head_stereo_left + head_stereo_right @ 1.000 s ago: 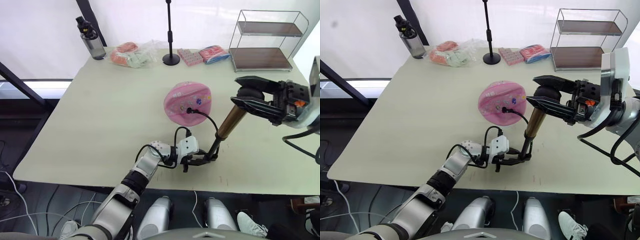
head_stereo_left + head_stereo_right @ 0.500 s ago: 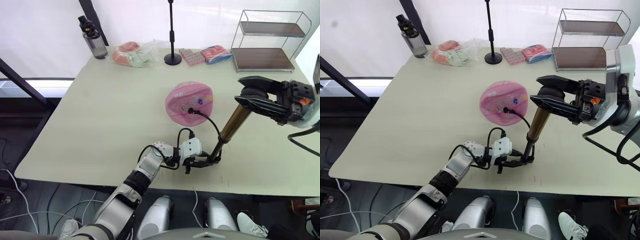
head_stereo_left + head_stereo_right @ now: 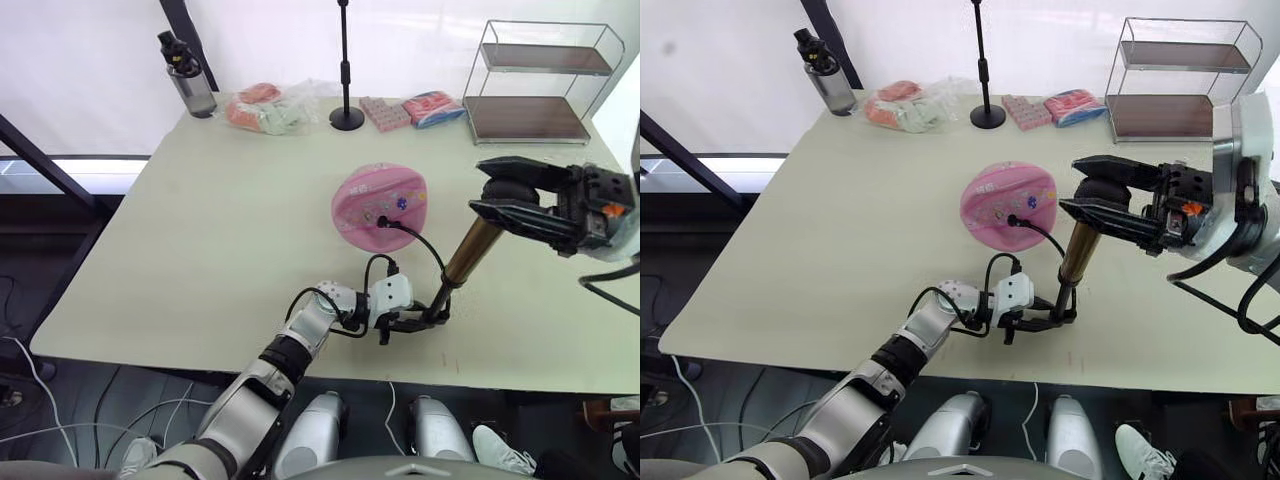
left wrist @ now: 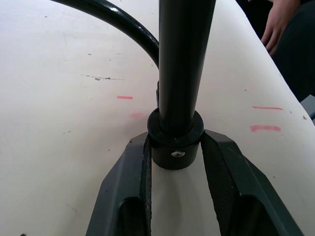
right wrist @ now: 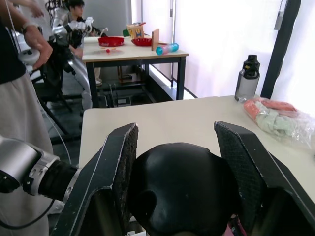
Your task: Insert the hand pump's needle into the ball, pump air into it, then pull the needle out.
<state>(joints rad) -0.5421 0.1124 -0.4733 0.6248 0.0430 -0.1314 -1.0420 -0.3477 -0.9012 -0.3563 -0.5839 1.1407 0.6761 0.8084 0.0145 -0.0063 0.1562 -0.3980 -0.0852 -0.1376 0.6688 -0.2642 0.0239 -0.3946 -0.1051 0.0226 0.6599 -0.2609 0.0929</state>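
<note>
The pump [image 3: 463, 256] stands tilted on the table [image 3: 200, 250], just beside the ball [image 3: 380, 206] — its hose [image 3: 418, 238] arcs to the needle [image 3: 381, 222], seated in the ball. The left gripper [image 4: 174, 162] clamps the pump's foot; the right gripper [image 3: 500, 190] grips the black handle [image 5: 184, 189].

Pink ball [image 3: 380, 207] sits mid-desk [image 3: 200, 230], printed marks facing up. Hand pump [image 3: 462, 260]: gold-bronze cylinder tilted, black base end down on the desk near the front edge, black handle [image 3: 507, 190] at top. Thin black hose [image 3: 425, 250] arcs from pump to the ball's near side, where the needle [image 3: 380, 222] fitting sits.
</note>
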